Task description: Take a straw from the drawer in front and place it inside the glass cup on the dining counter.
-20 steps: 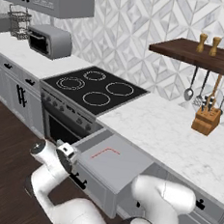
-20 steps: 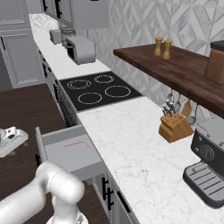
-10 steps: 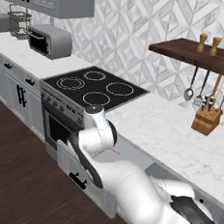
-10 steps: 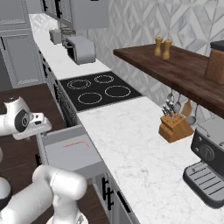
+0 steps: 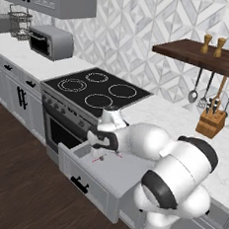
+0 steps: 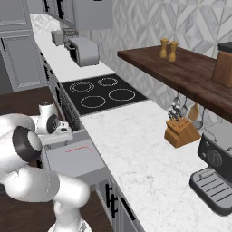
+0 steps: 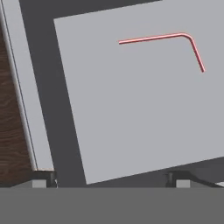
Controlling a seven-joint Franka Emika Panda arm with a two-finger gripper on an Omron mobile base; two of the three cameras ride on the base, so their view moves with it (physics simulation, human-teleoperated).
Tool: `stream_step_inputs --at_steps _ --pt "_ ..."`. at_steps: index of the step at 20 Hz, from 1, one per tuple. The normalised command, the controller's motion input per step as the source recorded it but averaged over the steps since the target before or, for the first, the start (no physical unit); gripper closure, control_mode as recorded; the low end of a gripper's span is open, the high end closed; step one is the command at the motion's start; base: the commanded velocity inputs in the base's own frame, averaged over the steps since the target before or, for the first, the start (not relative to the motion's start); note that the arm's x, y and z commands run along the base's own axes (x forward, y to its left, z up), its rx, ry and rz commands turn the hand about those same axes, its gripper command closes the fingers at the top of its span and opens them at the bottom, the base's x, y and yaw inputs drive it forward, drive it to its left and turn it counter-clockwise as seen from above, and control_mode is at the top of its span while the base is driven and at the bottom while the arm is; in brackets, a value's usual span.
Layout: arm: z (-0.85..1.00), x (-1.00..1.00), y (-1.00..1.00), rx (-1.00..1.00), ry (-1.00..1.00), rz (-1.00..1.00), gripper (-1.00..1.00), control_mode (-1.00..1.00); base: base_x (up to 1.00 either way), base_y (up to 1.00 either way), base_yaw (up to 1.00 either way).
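Hovering over the wide, shallow light-grey drawer, which stood pulled out from under the marble wall counter, the two-finger gripper had its jaws spread wide and held nothing. Beyond its fingertips the very thin red straw with its short bent end lay flat on the drawer's floor, well apart from them. Being so thin and flat, it seemed likely to slip between the closing fingers or skid away if the descent was off-centre.

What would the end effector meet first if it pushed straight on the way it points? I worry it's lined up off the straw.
Most likely the bare floor of the drawer, not the straw, which lies off toward one side of the hand view. The open end effector has nothing else ahead, though depth is hard to judge.
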Motion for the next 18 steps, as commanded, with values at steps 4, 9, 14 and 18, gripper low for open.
stream_step_inputs --at_steps 4,9,14,18 --pt "-0.48 0.58 0.0 0.0 0.22 0.0 -1.0 -1.0 0.0 0.0 0.0" --pt "-0.61 0.14 0.01 0.0 0.16 0.0 -1.0 -1.0 0.0 0.0 0.0" --pt "-0.54 0.01 0.07 0.0 0.0 0.0 -1.0 -1.0 0.0 0.0 0.0" --pt "-0.31 0.12 0.0 0.0 -0.01 0.0 -1.0 -1.0 0.0 0.0 0.0"
